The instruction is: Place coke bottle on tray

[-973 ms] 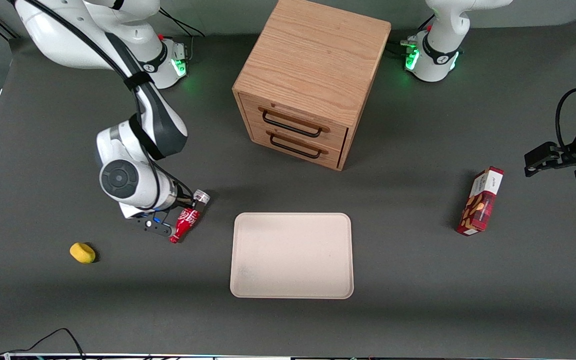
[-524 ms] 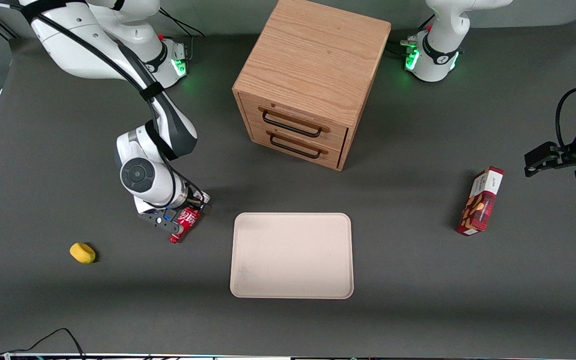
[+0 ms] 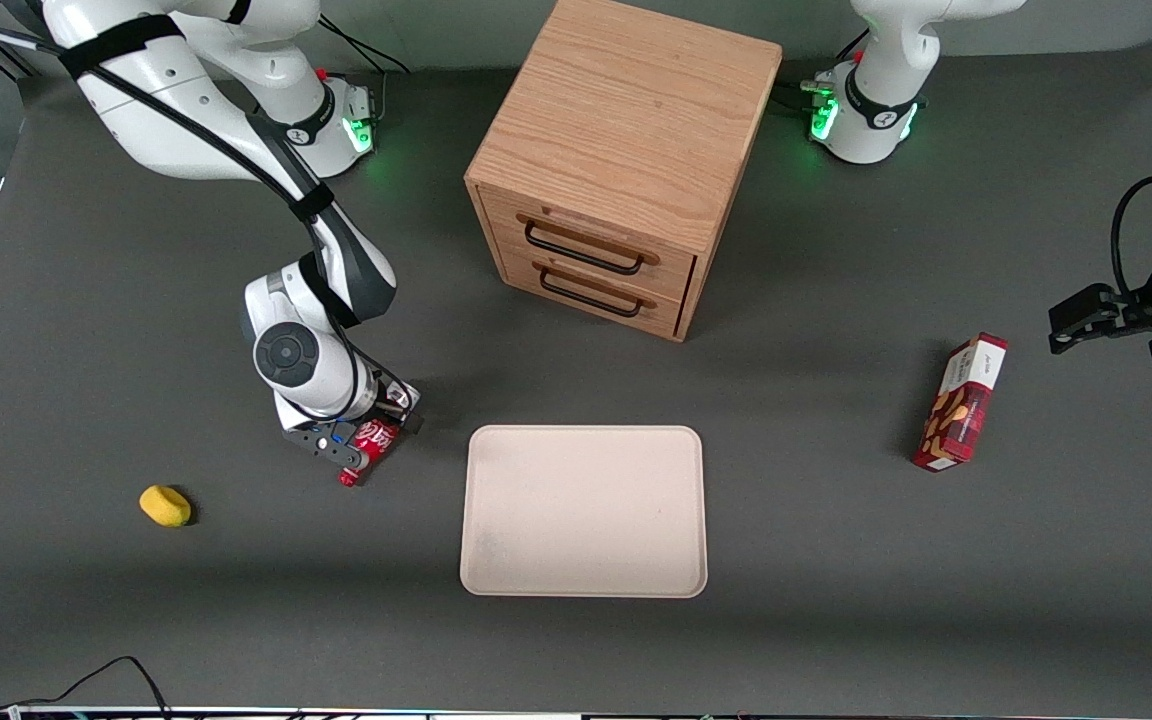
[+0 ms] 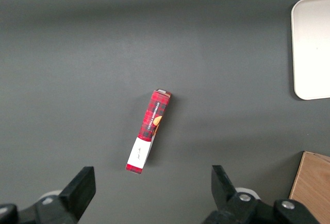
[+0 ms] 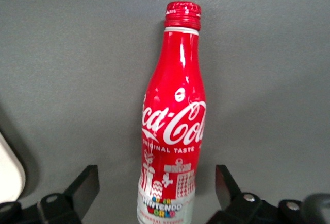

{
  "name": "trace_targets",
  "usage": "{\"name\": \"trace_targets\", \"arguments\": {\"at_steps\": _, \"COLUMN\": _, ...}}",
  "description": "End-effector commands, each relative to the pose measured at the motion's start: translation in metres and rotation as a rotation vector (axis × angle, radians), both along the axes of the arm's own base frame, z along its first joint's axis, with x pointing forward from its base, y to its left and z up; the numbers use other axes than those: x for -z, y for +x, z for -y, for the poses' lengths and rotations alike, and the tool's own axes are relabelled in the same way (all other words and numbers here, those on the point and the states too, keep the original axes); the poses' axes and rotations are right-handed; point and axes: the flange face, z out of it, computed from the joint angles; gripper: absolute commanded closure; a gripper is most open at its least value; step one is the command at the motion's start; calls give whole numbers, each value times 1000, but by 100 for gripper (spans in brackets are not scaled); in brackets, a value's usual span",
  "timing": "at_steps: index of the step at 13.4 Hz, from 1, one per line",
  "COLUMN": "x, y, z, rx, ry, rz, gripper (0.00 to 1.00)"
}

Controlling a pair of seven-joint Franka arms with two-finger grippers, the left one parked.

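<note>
Cream plastic, flat and low-rimmed: the tray (image 3: 584, 510) is what I see nearest the front camera, lying bare on the dark grey bench (image 3: 836, 620). A yellow lump (image 3: 165, 505) sits toward the working arm's end of the bench, about as near to the camera as the tray.

A little farther from the camera than the tray's near rim, and just beside its corner but not on it, I have the coke bottle (image 3: 366, 447) lying flat on the bench with its red cap pointing toward the camera. My tool (image 3: 361, 437) is down over the bottle's body, and in the right wrist view its fingers (image 5: 82, 185) stand apart, one on each side of the coke bottle (image 5: 172, 131) near the silver base, with a gap showing to each.

A red snack box (image 3: 963, 403) lies toward the parked arm's end. Farthest from the camera stands a wooden drawer cabinet (image 3: 626, 160), both drawers closed.
</note>
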Motion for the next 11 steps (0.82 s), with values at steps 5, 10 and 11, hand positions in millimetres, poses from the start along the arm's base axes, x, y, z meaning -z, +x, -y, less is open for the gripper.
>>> {"name": "trace_targets", "arguments": {"at_steps": 5, "x": 23, "y": 1, "z": 5, "rx": 5, "ry": -39, "rz": 23, "gripper": 3}}
{"name": "trace_targets", "arguments": {"at_steps": 10, "x": 22, "y": 1, "z": 7, "rx": 11, "ry": -46, "rz": 32, "gripper": 100}}
{"name": "trace_targets", "arguments": {"at_steps": 11, "x": 21, "y": 1, "z": 8, "rx": 12, "ry": -46, "rz": 32, "gripper": 100}}
